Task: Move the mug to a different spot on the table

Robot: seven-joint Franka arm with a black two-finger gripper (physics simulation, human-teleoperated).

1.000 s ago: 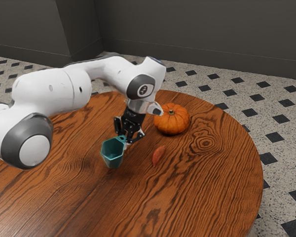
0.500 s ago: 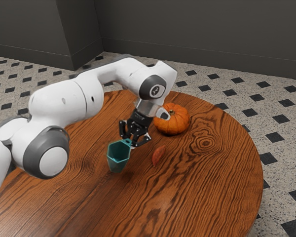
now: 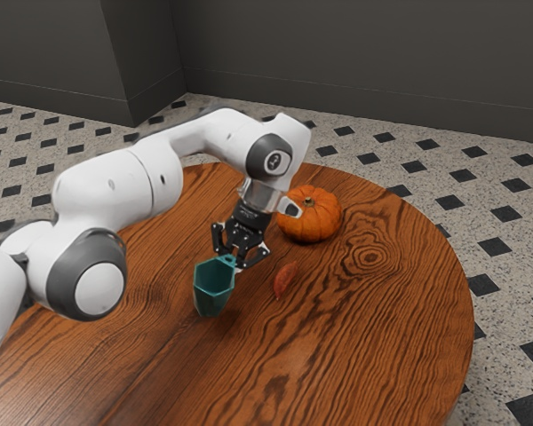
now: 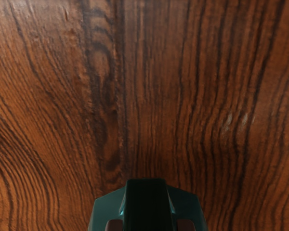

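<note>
A teal mug (image 4: 188, 209) seen close from above, grained wooden table (image 4: 183, 96) beneath it.

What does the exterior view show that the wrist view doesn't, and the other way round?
Exterior view: the white arm, its gripper pinching the handle of the teal mug, an orange pumpkin beyond, a small reddish piece lying apart from the mug, the round table edge and the checkered floor. Wrist view: a close look down at the wood grain past the mug. Both: the mug and the wooden table.
</note>
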